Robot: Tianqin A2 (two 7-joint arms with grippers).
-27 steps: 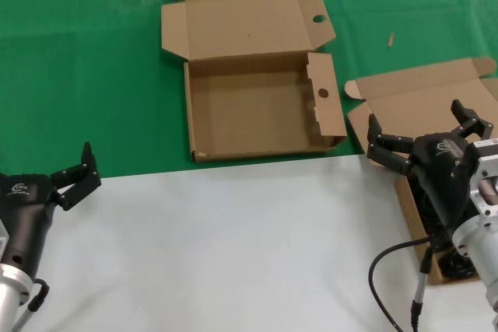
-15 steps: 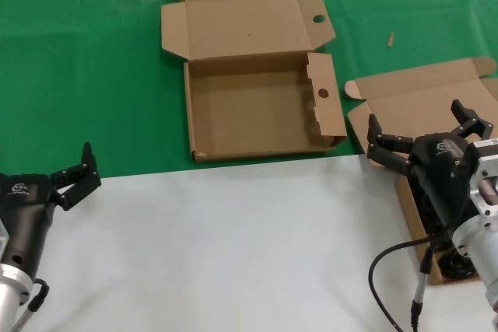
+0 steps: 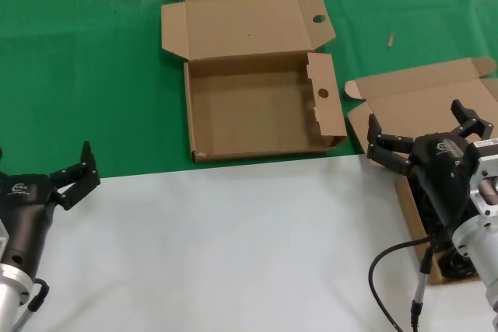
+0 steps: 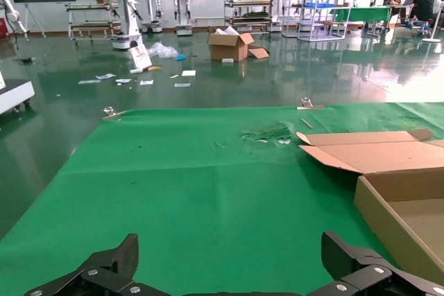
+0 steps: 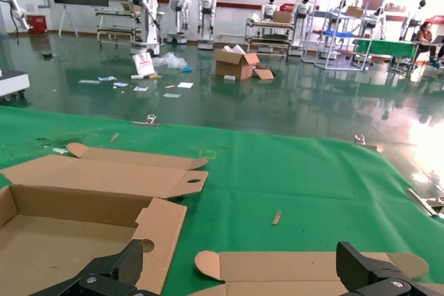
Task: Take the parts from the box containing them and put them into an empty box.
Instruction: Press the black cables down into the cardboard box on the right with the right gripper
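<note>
The empty box (image 3: 257, 106), a wide shallow cardboard mailer with round holes in its flap and lid tab, lies open in the middle of the green mat; it also shows in the right wrist view (image 5: 76, 220). The box containing the parts (image 3: 420, 103) sits at the right, its plain lid open. Black coiled cords (image 3: 447, 258) show inside it, mostly hidden by my right arm. My right gripper (image 3: 424, 134) is open above that box, holding nothing. My left gripper (image 3: 78, 172) is wide open but starting to close at the left edge of the white surface.
A green mat (image 3: 78, 60) covers the far half of the table, a white surface (image 3: 226, 246) the near half. A black cable (image 3: 389, 270) loops by my right arm. A small tan scrap (image 3: 391, 39) lies on the mat at the back right.
</note>
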